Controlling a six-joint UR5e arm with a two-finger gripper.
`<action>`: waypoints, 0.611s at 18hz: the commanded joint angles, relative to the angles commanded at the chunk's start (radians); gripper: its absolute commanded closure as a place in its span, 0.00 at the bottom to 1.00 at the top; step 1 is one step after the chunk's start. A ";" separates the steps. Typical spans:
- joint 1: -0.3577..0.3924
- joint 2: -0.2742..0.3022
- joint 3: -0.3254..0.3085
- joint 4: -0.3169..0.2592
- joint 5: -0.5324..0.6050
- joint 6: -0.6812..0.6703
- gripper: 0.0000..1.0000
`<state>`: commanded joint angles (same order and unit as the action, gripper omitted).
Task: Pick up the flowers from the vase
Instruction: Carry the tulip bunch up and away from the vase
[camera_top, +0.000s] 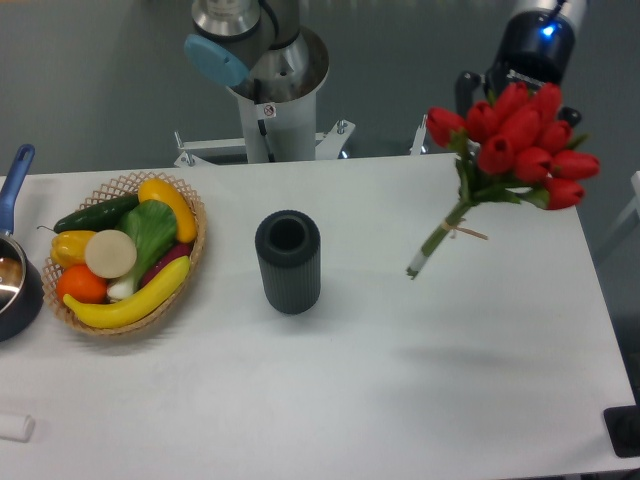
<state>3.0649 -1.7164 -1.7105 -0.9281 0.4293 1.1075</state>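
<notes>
The flowers (520, 130), a bunch of red tulip buds with green leaves and pale stems tied with twine, hang tilted in the air over the table's far right, stem ends pointing down-left. My gripper (480, 95) comes in from the upper right behind the buds and is shut on the flowers; its fingertips are mostly hidden by the blooms. The vase (288, 260), dark grey and ribbed, stands upright on the middle of the table, its mouth empty. It is well to the left of the stems.
A woven basket (190, 262) of fruit and vegetables sits at the left. A dark pot (12, 290) with a blue handle is at the left edge. The arm's base (268, 95) stands behind the table. A black object (625, 430) sits at the front right corner.
</notes>
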 joint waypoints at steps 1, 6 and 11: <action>-0.003 -0.009 0.008 0.002 0.011 0.002 0.59; -0.006 -0.028 0.012 0.012 0.052 0.002 0.59; -0.014 -0.023 0.011 0.012 0.060 0.002 0.59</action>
<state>3.0511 -1.7395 -1.6997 -0.9158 0.4893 1.1091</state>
